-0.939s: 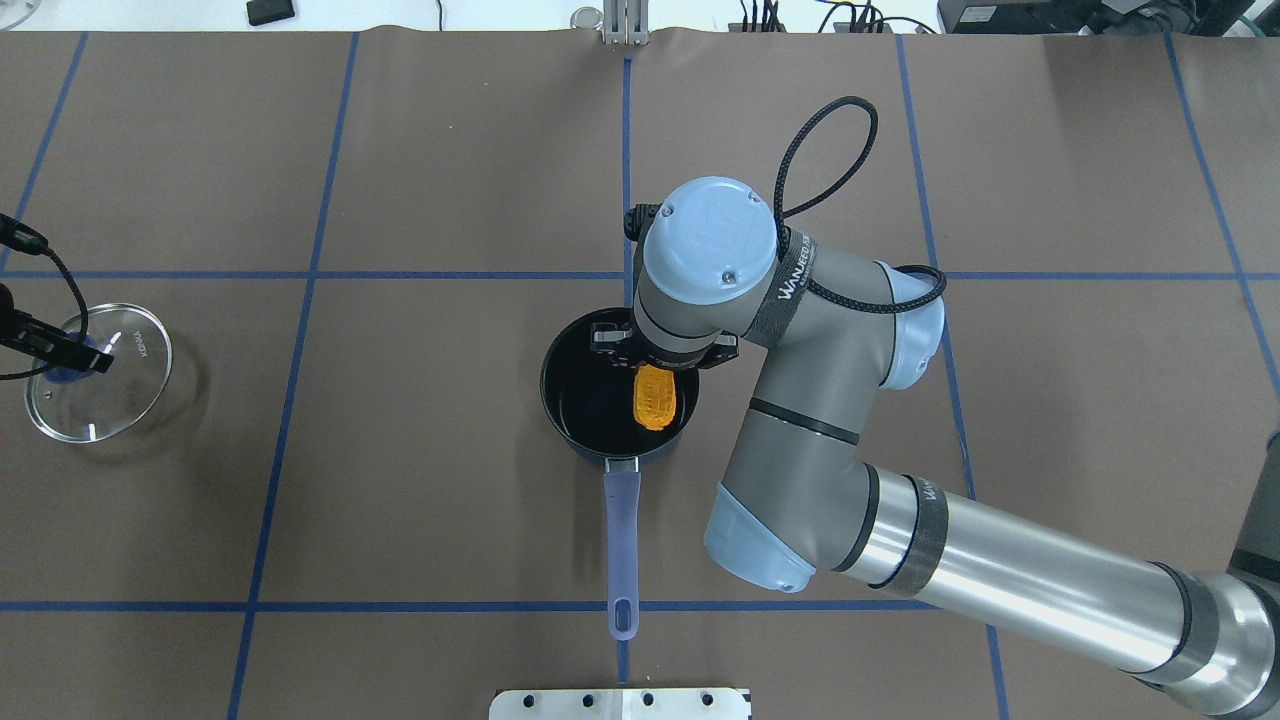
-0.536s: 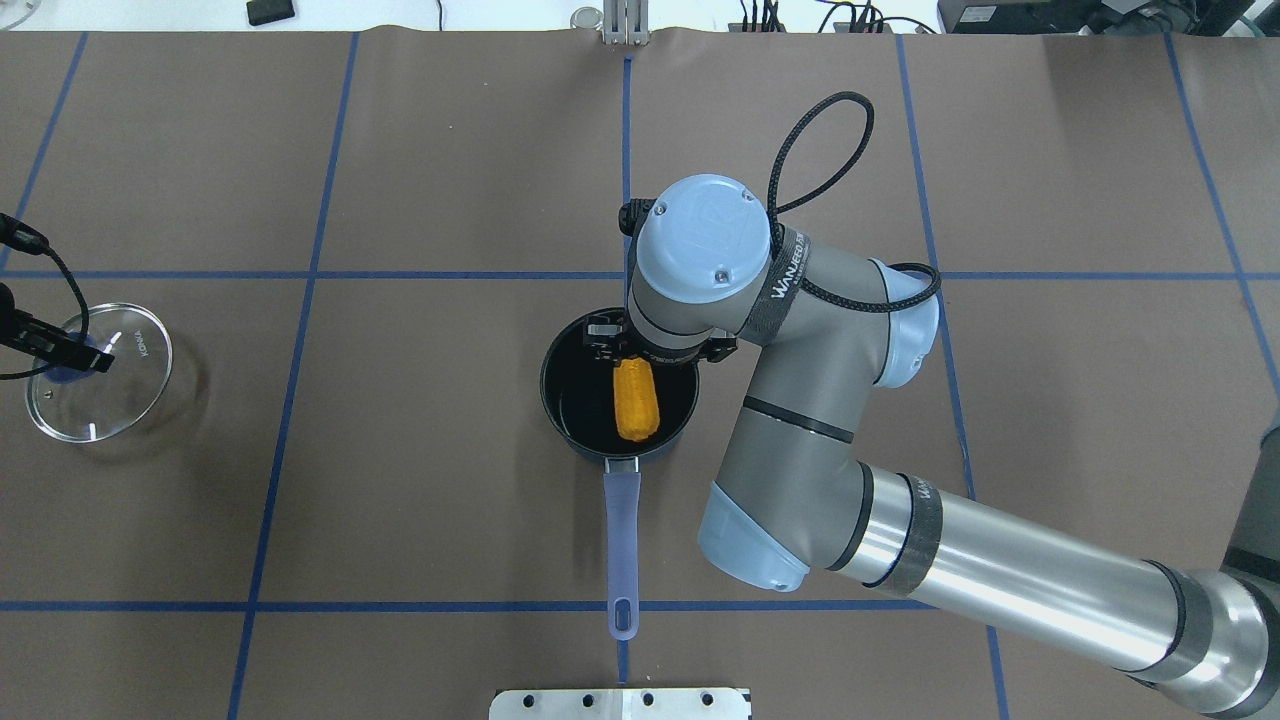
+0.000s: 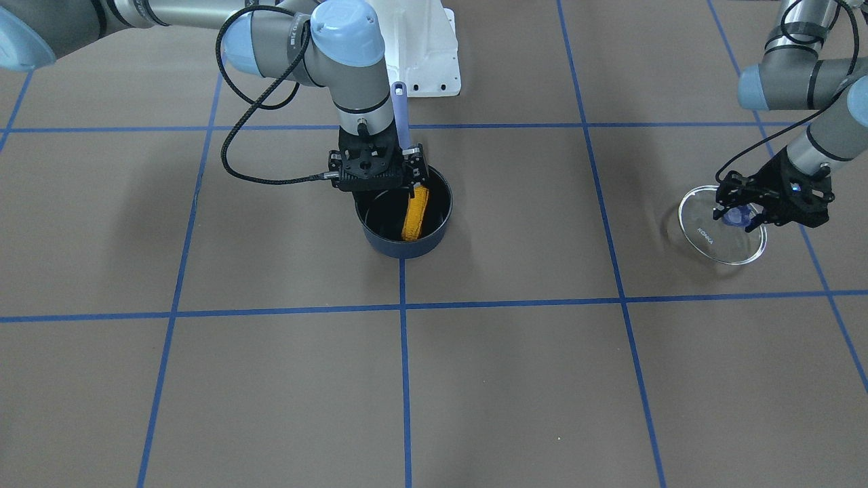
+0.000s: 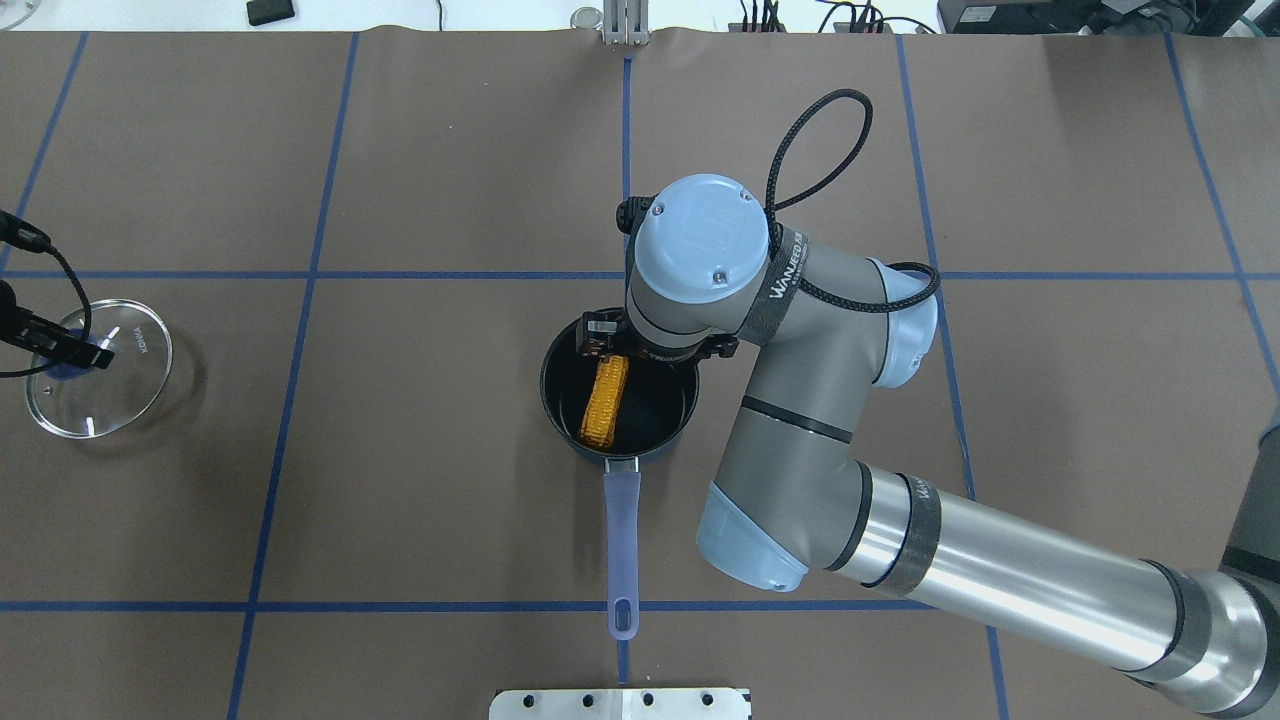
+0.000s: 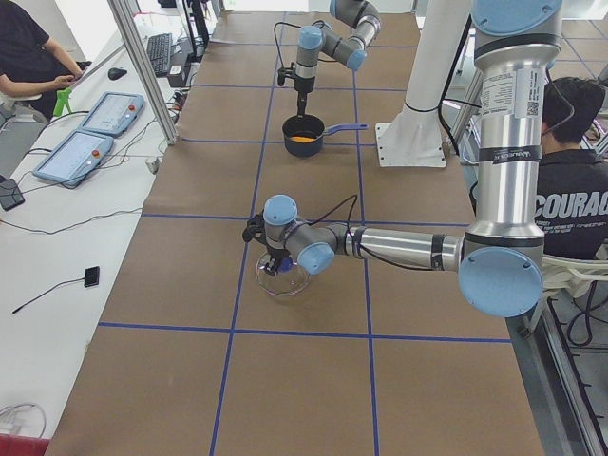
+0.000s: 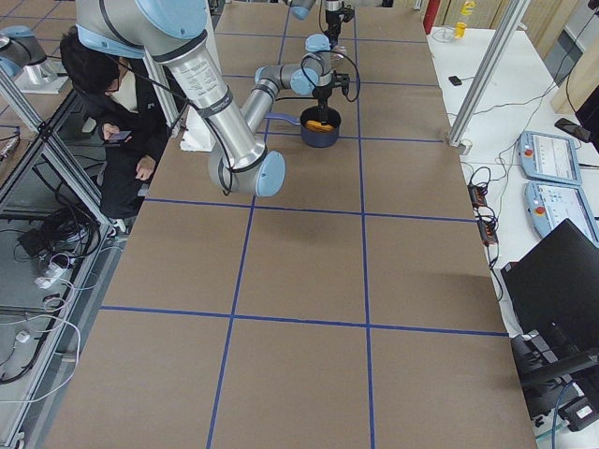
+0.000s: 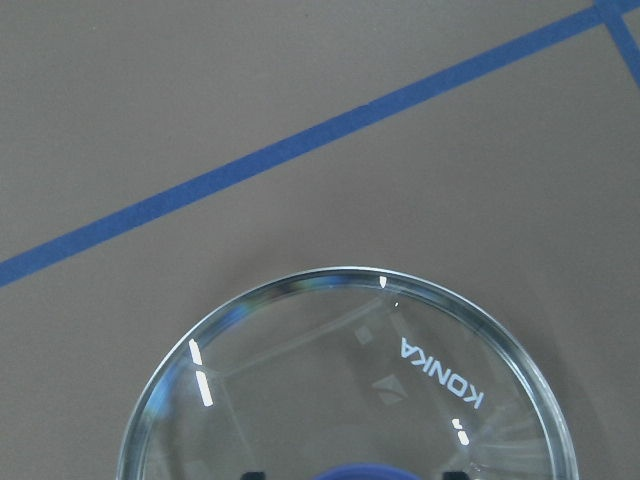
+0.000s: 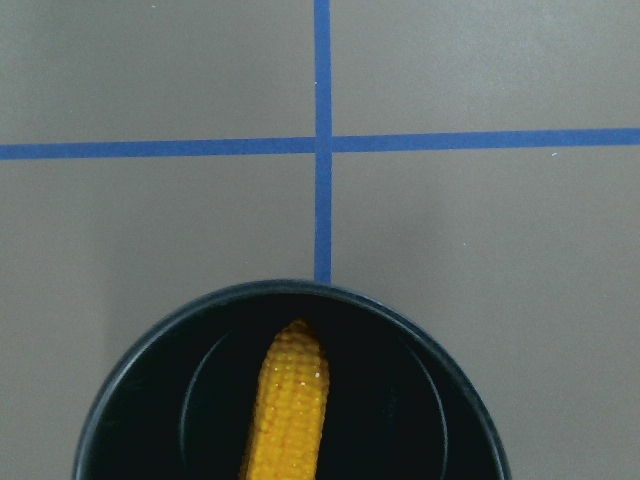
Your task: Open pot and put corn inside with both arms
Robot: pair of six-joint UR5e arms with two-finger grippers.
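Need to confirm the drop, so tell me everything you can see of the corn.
The corn is a small orange-yellow cob with rows of bumpy kernels, tapered at one end. It is inside the open pot, lying loose along the black bottom, close by the right hand. The hand is open and does not grip it.

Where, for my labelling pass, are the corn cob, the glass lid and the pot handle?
corn cob [image 4: 604, 403], overhead exterior view, mid-length on the kernels.
glass lid [image 4: 125, 392], overhead exterior view, clear glass off centre.
pot handle [image 4: 622, 540], overhead exterior view, middle of the lavender shaft.
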